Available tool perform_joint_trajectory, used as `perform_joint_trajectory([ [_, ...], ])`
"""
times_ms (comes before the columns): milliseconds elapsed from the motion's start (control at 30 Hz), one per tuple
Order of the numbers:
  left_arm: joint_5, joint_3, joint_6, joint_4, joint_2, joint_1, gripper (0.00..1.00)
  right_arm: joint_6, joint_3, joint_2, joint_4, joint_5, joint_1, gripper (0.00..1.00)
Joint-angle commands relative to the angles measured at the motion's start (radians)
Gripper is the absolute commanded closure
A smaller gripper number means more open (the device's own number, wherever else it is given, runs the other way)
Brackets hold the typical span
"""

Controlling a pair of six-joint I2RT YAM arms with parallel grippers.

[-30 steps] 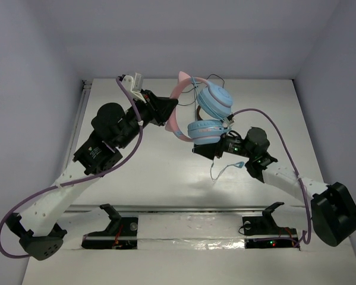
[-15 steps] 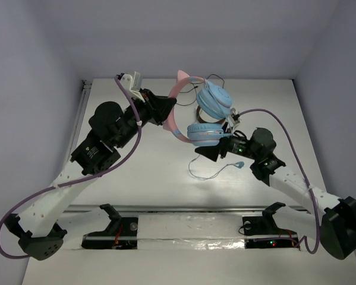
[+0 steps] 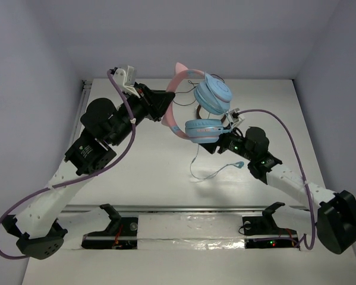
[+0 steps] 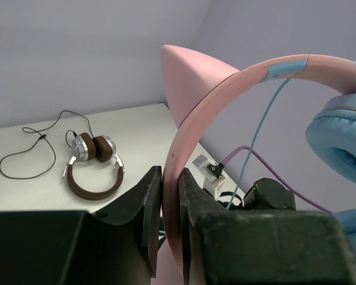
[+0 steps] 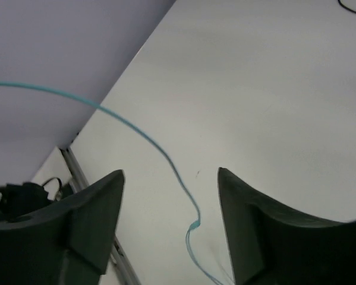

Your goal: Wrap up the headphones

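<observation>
The headphones [image 3: 204, 127] hang in the air over the table's middle: pink cat-ear headband [image 4: 225, 89], light blue ear cups [image 4: 338, 136]. My left gripper [image 3: 164, 107] is shut on the headband's left side; the left wrist view shows the pink band pinched between the jaws [image 4: 170, 184]. The thin light blue cable [image 3: 216, 173] drops from the lower cup and trails on the table. My right gripper [image 3: 216, 147] sits just under the lower cup, open. In the right wrist view the cable [image 5: 136, 132] runs loose between the spread fingers [image 5: 88, 219], touching neither.
Brown-and-silver headphones [image 4: 94, 166] with a black cable [image 4: 29, 148] lie on the table at the back, mostly hidden behind the blue cups in the top view [image 3: 198, 113]. A metal rail [image 3: 76, 127] runs along the table's left edge.
The left arm has raised and tilted the headphones toward the back. The cable still trails on the table; the right gripper shifted slightly right.
</observation>
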Motion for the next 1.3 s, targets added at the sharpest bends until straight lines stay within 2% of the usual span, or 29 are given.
perform_joint_trajectory([
  [0, 0.005, 0.049, -0.021, 0.09, -0.007, -0.003, 1.0, -0.021, 0.001, 0.03, 0.025, 0.093, 0.004, 0.28],
  [67, -0.012, 0.048, -0.016, 0.088, -0.01, -0.003, 1.0, -0.012, 0.013, 0.088, 0.04, 0.131, 0.004, 0.2],
  [133, -0.012, 0.055, -0.015, 0.085, -0.01, -0.003, 1.0, -0.008, 0.02, 0.124, 0.071, 0.118, 0.004, 0.18],
  [233, -0.016, 0.069, -0.009, 0.082, -0.006, -0.003, 1.0, 0.004, 0.037, 0.208, 0.123, 0.055, 0.015, 0.18],
  [433, -0.026, 0.095, 0.002, 0.082, 0.005, -0.003, 1.0, 0.068, -0.031, 0.298, 0.283, 0.084, 0.076, 0.24],
  [600, -0.012, 0.1, -0.007, 0.085, 0.011, -0.003, 1.0, 0.061, -0.018, 0.401, 0.379, 0.142, 0.076, 0.26],
  [633, -0.018, 0.101, -0.007, 0.086, 0.01, -0.003, 1.0, 0.064, -0.012, 0.439, 0.4, 0.16, 0.076, 0.32],
  [667, -0.018, 0.105, -0.007, 0.086, 0.013, -0.003, 1.0, 0.064, -0.01, 0.455, 0.417, 0.162, 0.076, 0.32],
  [700, -0.018, 0.108, -0.006, 0.085, 0.014, -0.003, 1.0, 0.079, -0.007, 0.467, 0.427, 0.161, 0.076, 0.38],
  [767, -0.027, 0.115, -0.001, 0.082, 0.018, -0.003, 1.0, 0.103, -0.027, 0.486, 0.485, 0.132, 0.085, 0.42],
  [800, -0.038, 0.118, 0.002, 0.082, 0.019, -0.003, 1.0, 0.117, -0.038, 0.481, 0.493, 0.134, 0.102, 0.52],
  [867, -0.085, 0.117, 0.014, 0.082, 0.018, -0.003, 1.0, 0.125, -0.07, 0.46, 0.491, 0.162, 0.127, 0.58],
  [900, -0.113, 0.117, 0.017, 0.082, 0.018, -0.003, 1.0, 0.139, -0.076, 0.441, 0.485, 0.171, 0.153, 0.7],
  [933, -0.177, 0.109, 0.016, 0.059, 0.016, -0.003, 1.0, 0.146, -0.079, 0.434, 0.476, 0.177, 0.164, 0.79],
  [1000, -0.243, 0.105, 0.028, 0.059, 0.013, -0.003, 1.0, 0.157, -0.084, 0.397, 0.418, 0.194, 0.191, 0.96],
  [1033, -0.304, 0.097, 0.036, 0.059, 0.007, -0.003, 1.0, 0.154, -0.09, 0.38, 0.396, 0.203, 0.222, 1.0],
  [1267, -0.498, -0.012, 0.042, 0.116, -0.024, -0.003, 1.0, 0.119, -0.065, 0.234, 0.081, 0.329, 0.373, 1.0],
])
